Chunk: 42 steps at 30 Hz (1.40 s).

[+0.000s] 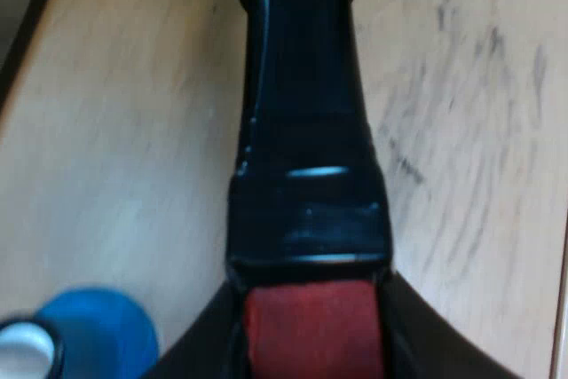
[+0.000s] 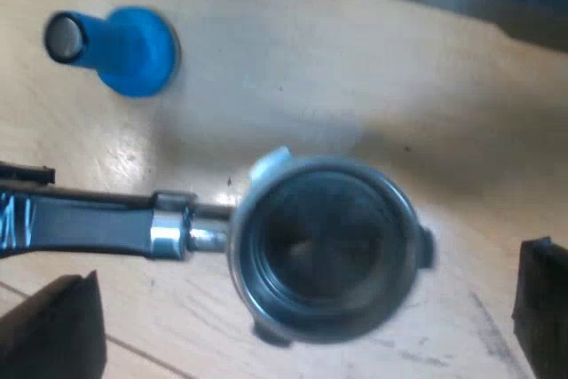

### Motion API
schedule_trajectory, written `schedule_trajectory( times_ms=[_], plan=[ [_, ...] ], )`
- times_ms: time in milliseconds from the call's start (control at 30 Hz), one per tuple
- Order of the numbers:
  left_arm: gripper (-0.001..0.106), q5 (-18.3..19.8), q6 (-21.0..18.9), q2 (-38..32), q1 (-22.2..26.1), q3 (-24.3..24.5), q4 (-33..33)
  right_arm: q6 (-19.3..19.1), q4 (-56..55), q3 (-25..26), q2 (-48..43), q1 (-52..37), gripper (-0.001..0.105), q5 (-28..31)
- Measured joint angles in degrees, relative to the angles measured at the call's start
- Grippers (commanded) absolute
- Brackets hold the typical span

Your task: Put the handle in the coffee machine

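Left gripper (image 1: 311, 330) is closed on the red end (image 1: 311, 348) of the round metal holder (image 2: 324, 259), gripping the tip of its dark glossy handle (image 1: 302, 130). The handle runs straight out from the fingers over the pale wooden surface (image 1: 115, 130).

Right gripper (image 2: 302, 277) is spread wide, one finger on either side of the holder's basket and touching nothing. The basket mouth faces up. I cannot tell whether the holder rests on the surface or hangs just above it.

Blue tamper (image 2: 133, 51) is beside the handle, well in from the surface edge. A dark shiny body runs along that edge, possibly the machine.

Step in hand, as I judge it: carrying the holder to the machine.
- The grip sits at the far tip, so move slowly.
- Keep the basket level.
- Line up the rim tabs before lifting and twisting.
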<state>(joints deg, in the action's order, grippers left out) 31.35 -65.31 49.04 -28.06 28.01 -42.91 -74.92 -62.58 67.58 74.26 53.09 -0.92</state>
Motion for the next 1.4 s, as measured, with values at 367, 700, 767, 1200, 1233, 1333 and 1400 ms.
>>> schedule_trajectory(
  times_ms=[367, 700, 767, 1200, 1233, 1333, 1400],
  plan=[
    [0.000, 0.0, 1.1, -2.8, 11.6, -0.1, -3.8, 5.2, 3.0, 0.1, -3.8, 15.2, 0.094, 15.3],
    [0.000, 0.8, 10.3, -2.8, 21.6, 1.4, -11.4, 11.2, 12.7, 0.1, -3.8, 23.7, 0.094, 29.3],
    [0.000, 3.3, 11.0, -2.8, 25.2, 2.9, -13.2, 11.1, 13.2, 0.1, -3.8, 23.8, 0.094, 29.6],
    [0.000, 7.7, 15.6, -2.8, 30.8, 5.2, -13.6, 11.1, 23.7, -2.1, -3.1, 24.5, 0.094, 41.3],
    [0.000, 7.7, 15.8, -2.8, 30.8, 5.2, -13.2, 11.1, 24.4, -2.2, -2.5, 24.5, 0.094, 43.1],
    [0.000, 7.7, 16.0, -2.8, 30.8, 5.2, -12.2, 10.2, 26.6, -2.2, -0.2, 24.5, 0.094, 47.0],
    [0.000, 7.9, 16.0, -2.7, 30.8, 5.2, -11.0, 10.1, 27.3, -2.2, 0.6, 24.5, 0.094, 48.0]
  ],
)
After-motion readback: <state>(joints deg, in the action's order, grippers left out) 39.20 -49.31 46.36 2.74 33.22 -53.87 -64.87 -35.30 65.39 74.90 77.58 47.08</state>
